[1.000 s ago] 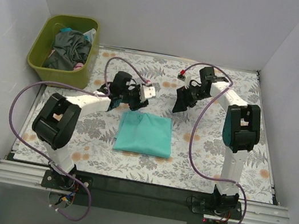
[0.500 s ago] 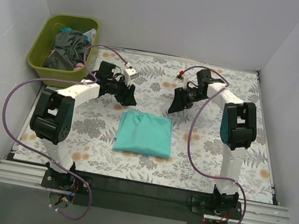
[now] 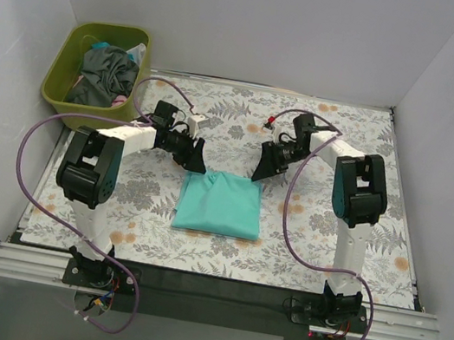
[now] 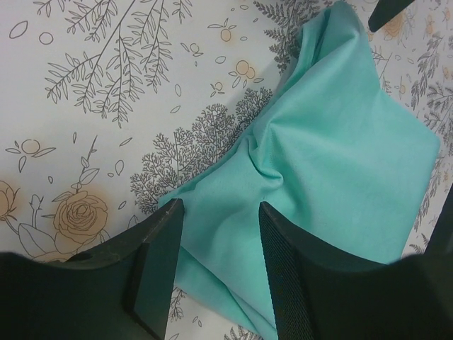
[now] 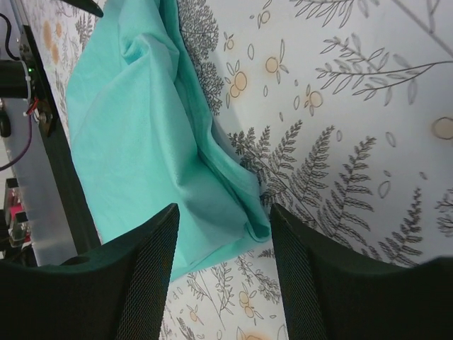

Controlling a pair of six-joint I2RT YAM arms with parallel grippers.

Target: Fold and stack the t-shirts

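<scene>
A folded teal t-shirt [image 3: 219, 205] lies flat in the middle of the floral table. My left gripper [image 3: 196, 165] is open just above the shirt's far left corner; in the left wrist view the shirt [image 4: 340, 163] shows between my spread fingers [image 4: 152, 262]. My right gripper [image 3: 260, 173] is open just above the far right corner; in the right wrist view the shirt's layered edge [image 5: 212, 170] lies between my fingers [image 5: 141, 276]. Neither gripper holds cloth.
A green basket [image 3: 56, 91] at the far left holds several crumpled garments [image 3: 107, 74], dark grey on top. White walls close in the table on three sides. Purple cables loop beside both arms.
Both grippers have come down and inward to the shirt's far corners. The left one swung out toward the basket side. The shirt has not moved.
</scene>
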